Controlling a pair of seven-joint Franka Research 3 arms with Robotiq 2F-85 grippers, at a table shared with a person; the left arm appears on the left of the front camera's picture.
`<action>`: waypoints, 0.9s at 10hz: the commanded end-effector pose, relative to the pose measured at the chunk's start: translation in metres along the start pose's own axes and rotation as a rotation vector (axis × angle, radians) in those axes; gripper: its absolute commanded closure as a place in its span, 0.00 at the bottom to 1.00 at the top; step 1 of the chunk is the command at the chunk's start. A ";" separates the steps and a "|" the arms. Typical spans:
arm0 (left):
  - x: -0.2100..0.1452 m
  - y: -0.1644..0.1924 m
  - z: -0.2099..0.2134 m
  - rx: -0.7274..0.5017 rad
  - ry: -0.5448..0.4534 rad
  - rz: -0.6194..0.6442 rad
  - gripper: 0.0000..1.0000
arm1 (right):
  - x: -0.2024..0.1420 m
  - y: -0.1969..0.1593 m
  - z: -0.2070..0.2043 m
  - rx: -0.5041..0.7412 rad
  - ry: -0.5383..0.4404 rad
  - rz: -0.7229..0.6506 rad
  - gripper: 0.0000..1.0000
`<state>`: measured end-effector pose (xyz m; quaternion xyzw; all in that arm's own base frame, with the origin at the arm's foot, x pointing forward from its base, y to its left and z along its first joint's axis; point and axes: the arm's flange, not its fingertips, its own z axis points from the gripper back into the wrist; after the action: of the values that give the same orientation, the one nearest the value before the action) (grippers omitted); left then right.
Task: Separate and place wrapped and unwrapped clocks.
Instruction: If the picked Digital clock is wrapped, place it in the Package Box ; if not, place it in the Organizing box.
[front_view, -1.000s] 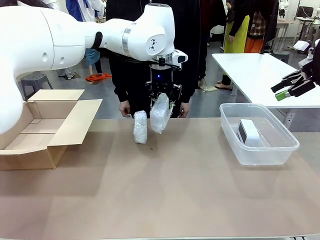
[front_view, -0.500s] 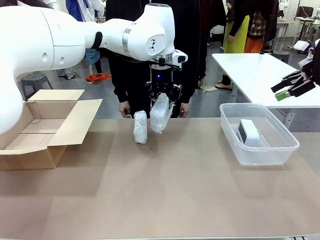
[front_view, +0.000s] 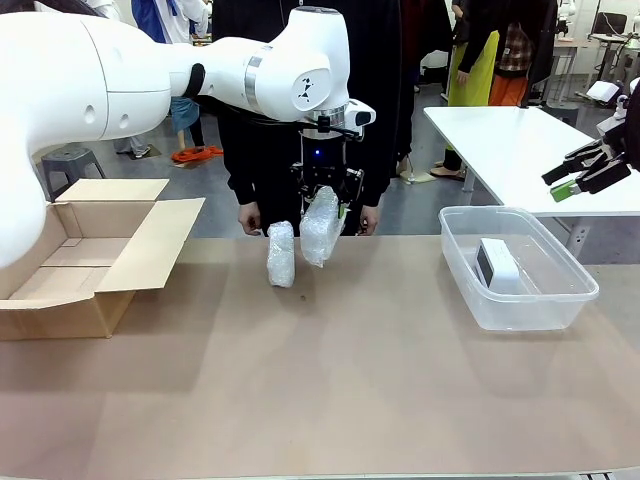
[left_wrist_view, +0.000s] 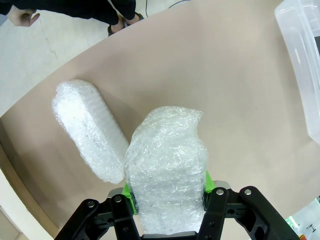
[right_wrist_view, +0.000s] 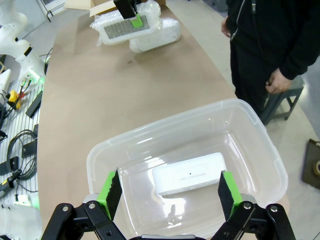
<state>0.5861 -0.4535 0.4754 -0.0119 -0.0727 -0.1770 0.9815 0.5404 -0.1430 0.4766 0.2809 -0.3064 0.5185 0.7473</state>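
Bubble wrap is what's clamped in the left gripper (left_wrist_view: 167, 190) right now: one wrapped clock (left_wrist_view: 167, 155) is pinched by its upper end between the green pads and hangs tilted below the fingers. It looks to be lifted just off the brown tabletop (front_view: 330, 380), though contact at the low tip can't be ruled out. Just beside the held one, nearly touching it on the side away from the bin, the second wrapped bundle (front_view: 281, 254) is lying on the table, not gripped by anything. So, as a guess, the wrapped half of the job is only started: one bundle picked up, none delivered, one untouched.

Further out from that hand, well off to its left, an open cardboard box (front_view: 90, 250) is sat with its flaps folded out. It's presumably meant for the wrapped ones, and no bundle can be made out in the part of the inside that's shown. Well off to the other side, the clear plastic bin (front_view: 530, 312) is already loaded with the bare white clock (right_wrist_view: 190, 174), so the unwrapped part can be called done. The right gripper (right_wrist_view: 167, 192) is held above that bin with its fingers spread wide and nothing between them.

Beyond the left gripper, a person (front_view: 260, 150) in dark clothes is stood at the far edge, hands hanging, not involved.
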 end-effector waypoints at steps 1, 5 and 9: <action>0.001 0.000 0.005 -0.001 -0.009 0.006 0.86 | 0.001 0.001 -0.002 -0.010 0.005 -0.007 0.00; 0.001 0.000 0.005 -0.001 -0.009 0.006 0.86 | 0.001 0.001 -0.002 -0.010 0.005 -0.007 0.00; -0.005 0.006 0.003 0.002 0.000 -0.001 0.47 | 0.001 0.001 -0.002 -0.010 0.005 -0.007 0.00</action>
<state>0.5864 -0.4527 0.4734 -0.0109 -0.0710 -0.1766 0.9817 0.5404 -0.1430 0.4766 0.2809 -0.3064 0.5185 0.7473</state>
